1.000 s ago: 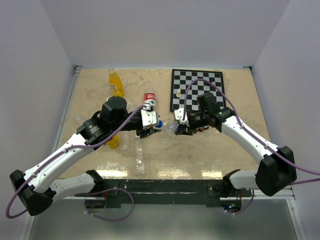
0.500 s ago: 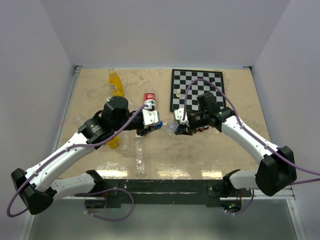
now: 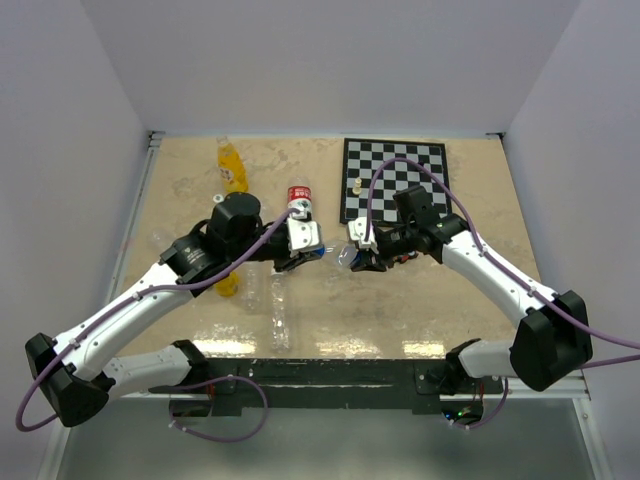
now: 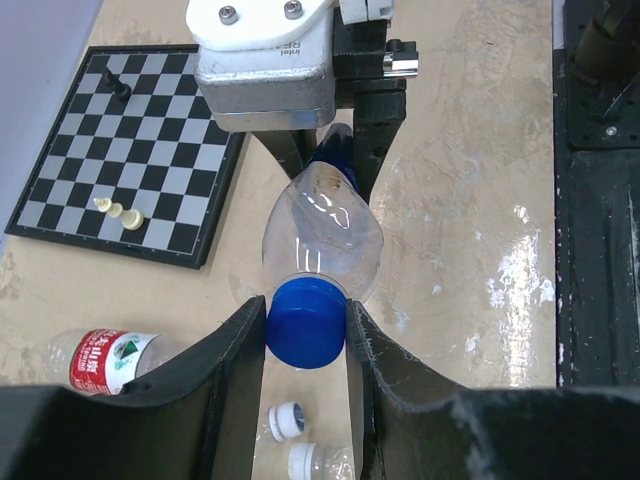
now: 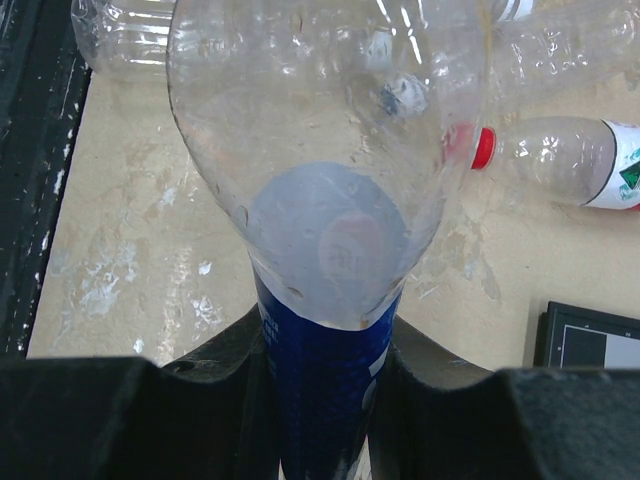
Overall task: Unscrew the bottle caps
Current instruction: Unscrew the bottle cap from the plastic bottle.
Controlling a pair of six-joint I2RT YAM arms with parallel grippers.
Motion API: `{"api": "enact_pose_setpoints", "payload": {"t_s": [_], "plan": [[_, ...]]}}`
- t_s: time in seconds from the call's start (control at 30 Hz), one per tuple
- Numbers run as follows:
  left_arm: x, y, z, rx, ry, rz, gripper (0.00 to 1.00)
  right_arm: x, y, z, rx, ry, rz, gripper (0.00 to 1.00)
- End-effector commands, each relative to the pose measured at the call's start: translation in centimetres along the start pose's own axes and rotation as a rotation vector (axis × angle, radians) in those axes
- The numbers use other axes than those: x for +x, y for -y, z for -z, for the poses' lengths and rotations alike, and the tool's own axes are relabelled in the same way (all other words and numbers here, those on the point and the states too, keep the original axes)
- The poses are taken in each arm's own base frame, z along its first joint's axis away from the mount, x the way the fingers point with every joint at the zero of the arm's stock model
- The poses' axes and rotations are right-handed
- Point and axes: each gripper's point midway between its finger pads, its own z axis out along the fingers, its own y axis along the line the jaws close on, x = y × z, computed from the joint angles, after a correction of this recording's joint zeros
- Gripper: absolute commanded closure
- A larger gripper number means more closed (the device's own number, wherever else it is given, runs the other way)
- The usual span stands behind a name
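Mottled beige worktop (image 3: 430,300) lies under a clear, crinkled plastic bottle (image 4: 322,240) held aloft: right jaws clamp its blue-labelled body, left jaws pinch its round blue cap (image 4: 306,325). Label writing is unreadable.

Two white-shelled robot arms, the left arm (image 3: 130,310) and the right arm (image 3: 495,275), have black joints and bulky black shoulder blocks (image 3: 545,350). A purple cable (image 3: 600,337) trails along each. The left gripper (image 4: 305,310) has matte black fingers (image 4: 235,370). The right wrist's white camera housing (image 4: 265,65) carries two silver screws (image 4: 229,14).
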Motion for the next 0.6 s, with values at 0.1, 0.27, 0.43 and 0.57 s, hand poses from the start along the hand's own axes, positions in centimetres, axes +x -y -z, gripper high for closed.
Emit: {"api": "enact_pose_setpoints", "payload": {"t_s": [0.1, 0.27, 0.43, 0.57], "plan": [[-2.2, 0.4, 0.8, -0.018, 0.056, 0.229, 1.0, -2.1, 0.8, 0.5, 0.009, 0.048, 0.053, 1.0], [-3.0, 1.0, 1.0, -0.063, 0.112, 0.604, 1.0, -2.1, 0.8, 0.5, 0.01, 0.047, 0.055, 1.0], [-3.0, 0.1, 2.0, -0.184, 0.172, 0.821, 1.0, -2.0, 0.8, 0.5, 0.009, 0.045, 0.052, 1.0], [-2.6, -0.4, 2.4, -0.233, 0.176, 0.828, 1.0, -1.9, 0.9, 0.5, 0.011, 0.044, 0.052, 1.0]]}}
